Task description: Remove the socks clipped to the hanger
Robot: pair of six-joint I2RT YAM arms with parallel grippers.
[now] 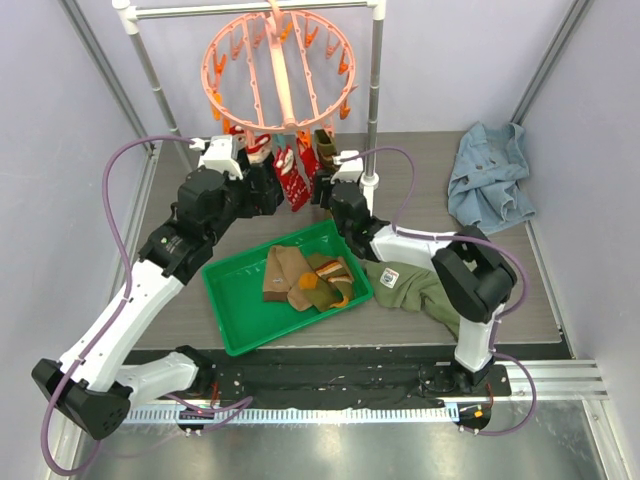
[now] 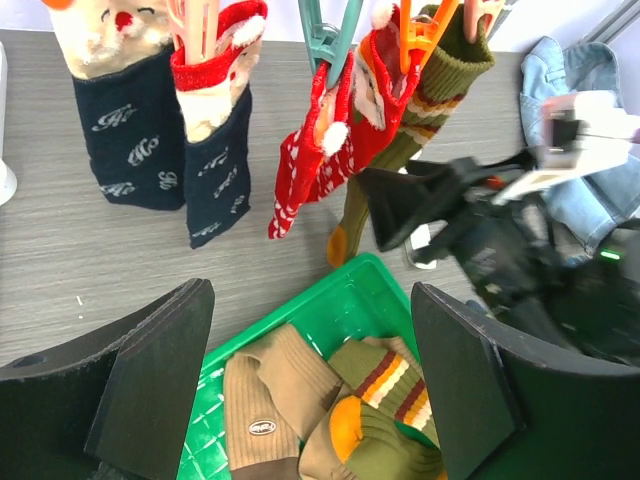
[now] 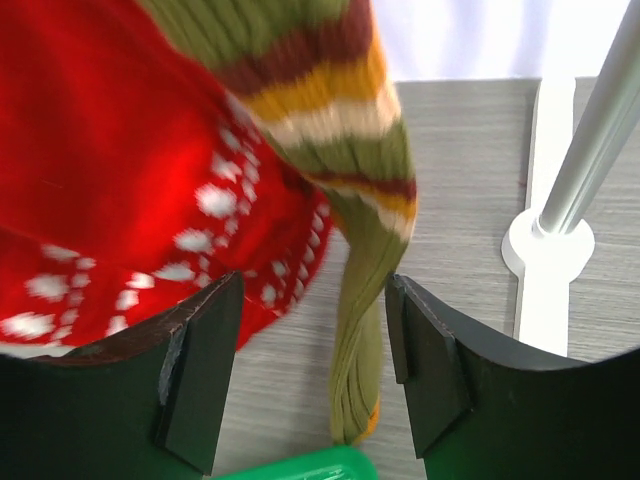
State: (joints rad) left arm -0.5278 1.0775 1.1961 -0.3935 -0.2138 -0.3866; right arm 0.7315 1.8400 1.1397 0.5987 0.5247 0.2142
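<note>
The pink round hanger hangs from the white rack. Red patterned socks and an olive striped sock hang clipped beneath it. In the left wrist view two navy socks, red socks and the olive sock hang from pegs. My left gripper is open and empty, just short of the socks. My right gripper is open; the olive sock hangs between its jaws, with the red sock to the left.
A green tray below the hanger holds several tan and olive socks. An olive-green shirt lies right of the tray. A denim garment lies at the back right. The rack's pole and foot stand close to the right gripper.
</note>
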